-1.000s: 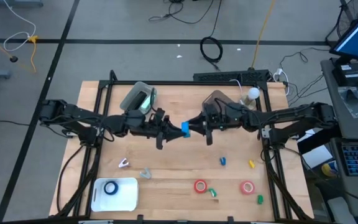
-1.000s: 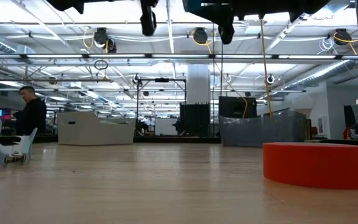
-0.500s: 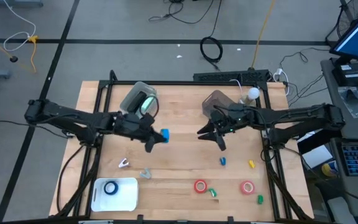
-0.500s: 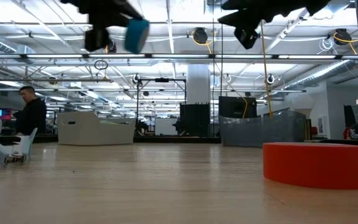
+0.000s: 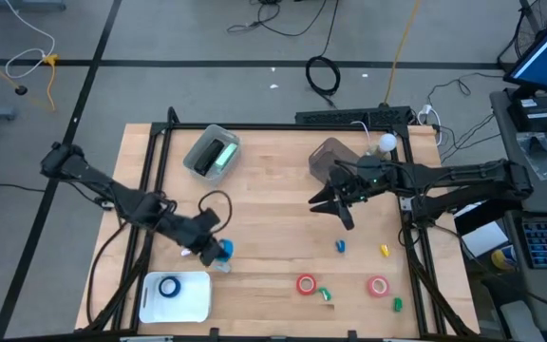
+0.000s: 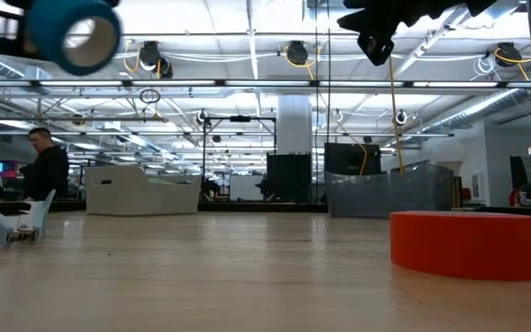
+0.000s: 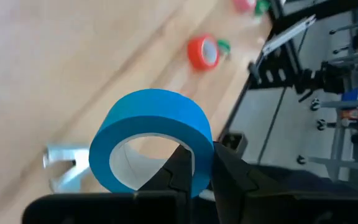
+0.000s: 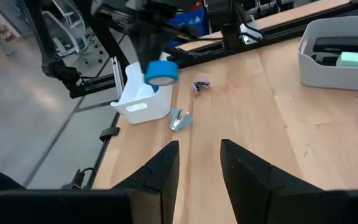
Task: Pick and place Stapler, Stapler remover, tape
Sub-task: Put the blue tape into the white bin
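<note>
My left gripper [image 5: 216, 250] is shut on a blue tape roll [image 5: 224, 250] held in the air over the table's near left, just beyond the white tray [image 5: 196, 302]. A second blue roll [image 5: 169, 287] lies flat in that tray. Two red rolls [image 5: 306, 283] [image 5: 377, 285] lie flat near the front edge. A silver stapler remover [image 5: 222, 265] lies under the held roll. The green stapler [image 5: 219, 157] lies in a grey bin [image 5: 198, 150] at the back. My right gripper [image 5: 336, 211] hangs open over the table's middle right, holding nothing. My left gripper pinches the blue roll's wall [image 7: 202, 163], one finger [image 7: 180, 167] inside the ring and the other [image 7: 229, 174] outside it. The fingers slant down from the table's left. The roll is lifted clear of the table, and its hole faces sideways in the low view [image 6: 76, 35].
A small purple-and-white piece [image 5: 189, 250] lies left of the stapler remover. Small blue [image 5: 340, 246], yellow [image 5: 384, 250] and green [image 5: 324, 294] [image 5: 397, 304] bits lie at the near right. A clear container [image 5: 329, 157] stands at the back right.
My left gripper has carried the blue roll from the table's middle toward the near left, to just beyond the white tray, sinking a little and rolling as it went. My right gripper has drawn back toward the right edge, away from the roll.
</note>
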Available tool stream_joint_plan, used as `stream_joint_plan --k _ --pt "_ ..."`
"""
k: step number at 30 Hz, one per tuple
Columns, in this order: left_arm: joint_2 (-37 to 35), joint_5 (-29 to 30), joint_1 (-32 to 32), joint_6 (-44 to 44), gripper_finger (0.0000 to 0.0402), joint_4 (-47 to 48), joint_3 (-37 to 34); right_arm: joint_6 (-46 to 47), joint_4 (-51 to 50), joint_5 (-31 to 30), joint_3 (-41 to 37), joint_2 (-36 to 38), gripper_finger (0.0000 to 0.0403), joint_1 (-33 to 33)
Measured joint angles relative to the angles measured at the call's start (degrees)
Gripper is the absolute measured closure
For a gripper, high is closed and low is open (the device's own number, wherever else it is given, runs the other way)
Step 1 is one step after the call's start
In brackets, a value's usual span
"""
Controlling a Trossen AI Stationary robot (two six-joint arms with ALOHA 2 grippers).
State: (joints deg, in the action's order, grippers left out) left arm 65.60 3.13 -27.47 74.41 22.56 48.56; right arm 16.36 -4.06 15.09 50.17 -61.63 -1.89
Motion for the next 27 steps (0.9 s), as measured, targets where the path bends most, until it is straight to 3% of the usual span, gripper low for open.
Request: stream_joint_plan --k 8,16,23,27 --pt "0.85 0.37 -7.90 12.07 0.0367 7.94 0.61 -1.01 -3.04 -0.02 0.00 0.17 0.0291 -2.03" --pt "5.88 -1.37 -12.74 17.73 0.0367 24.13 8.45 -2.39 -4.82 -0.02 0.00 4.78 0.0291 -4.16" --pt "12.55 -9.52 -15.36 21.26 0.0367 23.17 9.40 -5.50 -6.36 -0.22 0.00 11.53 0.0291 -5.50" --pt "15.27 -10.77 -16.13 21.38 0.0367 19.92 9.38 -5.27 -7.72 -0.16 0.00 14.18 0.0291 -5.69"
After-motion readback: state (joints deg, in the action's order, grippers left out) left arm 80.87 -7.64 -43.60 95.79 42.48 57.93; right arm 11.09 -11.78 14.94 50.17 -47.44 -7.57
